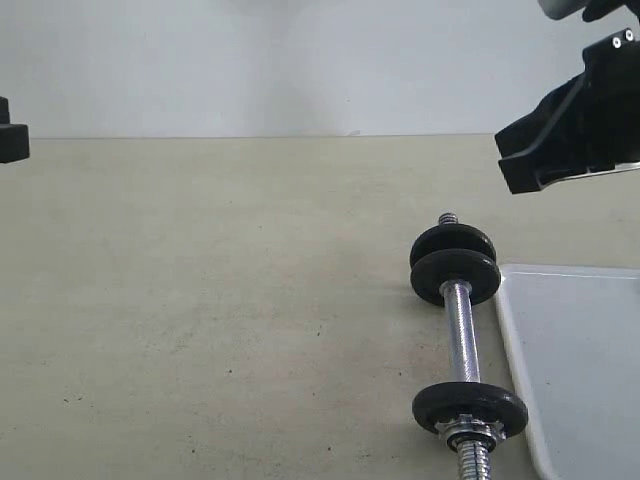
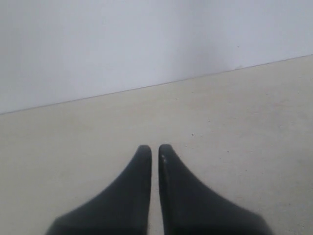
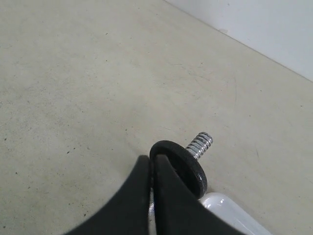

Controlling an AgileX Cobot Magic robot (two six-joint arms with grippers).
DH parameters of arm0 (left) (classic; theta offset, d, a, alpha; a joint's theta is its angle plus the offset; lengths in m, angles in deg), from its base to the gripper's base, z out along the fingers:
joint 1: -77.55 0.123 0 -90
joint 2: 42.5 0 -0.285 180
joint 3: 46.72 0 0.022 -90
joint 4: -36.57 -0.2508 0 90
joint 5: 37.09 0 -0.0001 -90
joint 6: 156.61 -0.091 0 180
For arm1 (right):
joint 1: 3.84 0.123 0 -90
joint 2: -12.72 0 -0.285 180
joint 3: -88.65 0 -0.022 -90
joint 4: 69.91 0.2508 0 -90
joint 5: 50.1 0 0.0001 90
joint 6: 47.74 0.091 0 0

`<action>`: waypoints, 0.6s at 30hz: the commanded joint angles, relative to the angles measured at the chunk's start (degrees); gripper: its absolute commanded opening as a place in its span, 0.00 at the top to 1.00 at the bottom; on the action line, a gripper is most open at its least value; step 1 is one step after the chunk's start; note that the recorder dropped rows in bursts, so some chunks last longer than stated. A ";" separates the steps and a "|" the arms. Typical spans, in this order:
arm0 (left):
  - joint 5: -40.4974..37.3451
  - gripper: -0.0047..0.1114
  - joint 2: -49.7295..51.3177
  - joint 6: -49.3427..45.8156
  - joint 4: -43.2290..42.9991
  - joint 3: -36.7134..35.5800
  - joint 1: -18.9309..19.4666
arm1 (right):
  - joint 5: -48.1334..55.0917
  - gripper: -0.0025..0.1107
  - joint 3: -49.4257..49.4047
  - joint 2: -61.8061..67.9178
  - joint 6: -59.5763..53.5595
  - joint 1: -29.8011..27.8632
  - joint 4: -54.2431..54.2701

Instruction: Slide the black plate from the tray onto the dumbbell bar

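The dumbbell bar (image 1: 462, 335) lies on the table beside the white tray (image 1: 580, 350). Two black plates (image 1: 452, 243) (image 1: 455, 277) sit together on its far end, and a third black plate (image 1: 470, 408) sits at the near end against a silver nut (image 1: 470, 436). No plate shows on the visible part of the tray. My right gripper (image 1: 525, 160) hangs raised above the far end, shut and empty. In the right wrist view its tips (image 3: 150, 160) stand in front of a black plate (image 3: 188, 164), past which the threaded end (image 3: 200, 143) sticks out. My left gripper (image 2: 154, 149) is shut over bare table.
The beige table (image 1: 220, 300) runs back to a white wall (image 1: 300, 60). A black part of the left arm (image 1: 10, 140) shows at the far left edge. A corner of the tray (image 3: 227, 208) lies just beside the far plates.
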 commanded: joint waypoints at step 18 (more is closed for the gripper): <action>0.75 0.92 -0.10 -1.54 -7.41 -0.31 1.16 | -4.96 0.98 0.10 -0.32 -0.49 0.01 -0.25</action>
